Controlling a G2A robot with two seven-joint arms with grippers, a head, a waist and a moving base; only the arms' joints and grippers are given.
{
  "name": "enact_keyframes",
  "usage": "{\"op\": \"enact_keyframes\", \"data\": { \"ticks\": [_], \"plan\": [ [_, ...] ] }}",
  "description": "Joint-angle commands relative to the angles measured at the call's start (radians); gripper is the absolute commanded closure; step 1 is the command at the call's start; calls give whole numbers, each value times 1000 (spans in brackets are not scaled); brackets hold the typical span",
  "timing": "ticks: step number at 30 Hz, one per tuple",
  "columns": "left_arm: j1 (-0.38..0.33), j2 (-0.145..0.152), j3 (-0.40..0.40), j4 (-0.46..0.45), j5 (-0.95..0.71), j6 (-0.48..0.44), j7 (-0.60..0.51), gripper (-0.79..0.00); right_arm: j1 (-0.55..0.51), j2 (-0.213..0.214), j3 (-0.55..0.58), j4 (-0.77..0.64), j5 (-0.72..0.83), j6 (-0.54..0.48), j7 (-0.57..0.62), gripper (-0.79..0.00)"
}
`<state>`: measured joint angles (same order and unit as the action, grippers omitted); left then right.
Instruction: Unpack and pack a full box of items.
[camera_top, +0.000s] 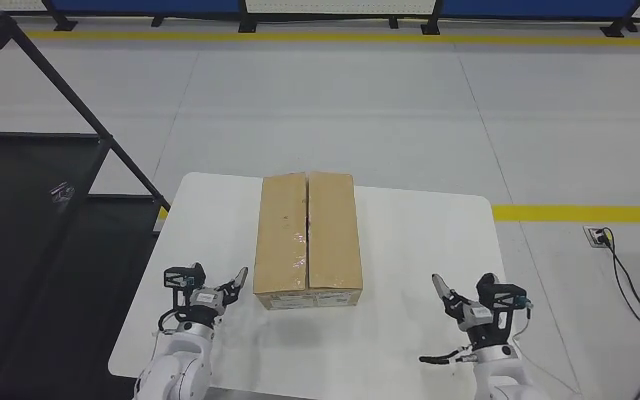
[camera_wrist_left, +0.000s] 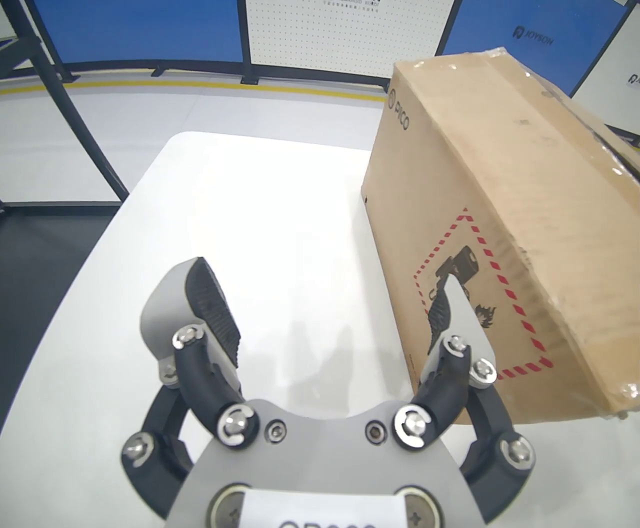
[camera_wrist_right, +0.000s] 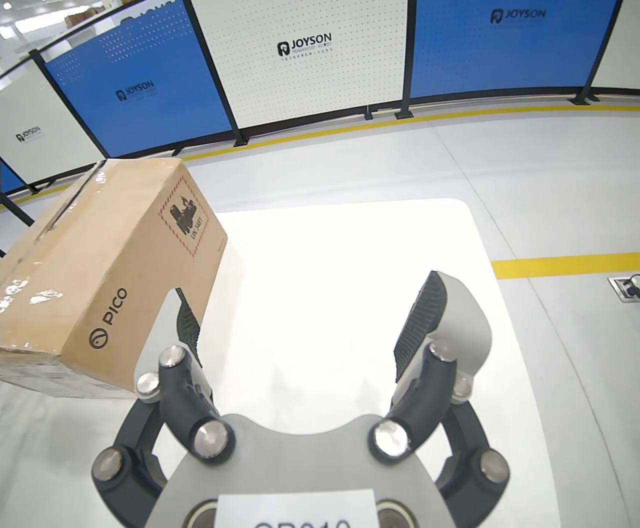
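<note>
Surface: white table (camera_top: 420, 260) with rounded corners, on a grey floor.
Box: brown cardboard box (camera_top: 307, 240), flaps closed and taped along the centre seam. It lies lengthwise from the table's far edge to the middle, slightly toward the left edge.
Left gripper (camera_top: 218, 276): released, empty; near the front left corner, just beside the box's near end.
Right gripper (camera_top: 463, 288): released, empty; near the front right corner, well apart from the box.
Background: yellow floor line (camera_top: 565, 212); blue and white partition panels (camera_wrist_right: 310, 75).

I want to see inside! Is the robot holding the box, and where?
Nothing is held. The left gripper and right gripper are open, either side of the closed cardboard box.
</note>
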<state>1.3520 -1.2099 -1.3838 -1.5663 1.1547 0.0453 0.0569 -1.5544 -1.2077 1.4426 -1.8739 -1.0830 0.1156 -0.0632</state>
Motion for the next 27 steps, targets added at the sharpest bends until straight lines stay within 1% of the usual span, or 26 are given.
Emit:
{"op": "enact_keyframes", "data": {
  "ticks": [1, 14, 27],
  "plan": [
    [-5, -2, 12, 5, 16, 0, -4, -785, -1, -2, -6, -3, -6, -3, -5, -785],
    [-43, -18, 63, 38, 36, 4, -10, -785, -32, -7, 6, -8, -25, -22, -21, -785],
    [-54, -26, 89, 37, 67, -28, -9, -785, -39, -13, 5, -24, -47, -32, -2, -785]
  ]
}}
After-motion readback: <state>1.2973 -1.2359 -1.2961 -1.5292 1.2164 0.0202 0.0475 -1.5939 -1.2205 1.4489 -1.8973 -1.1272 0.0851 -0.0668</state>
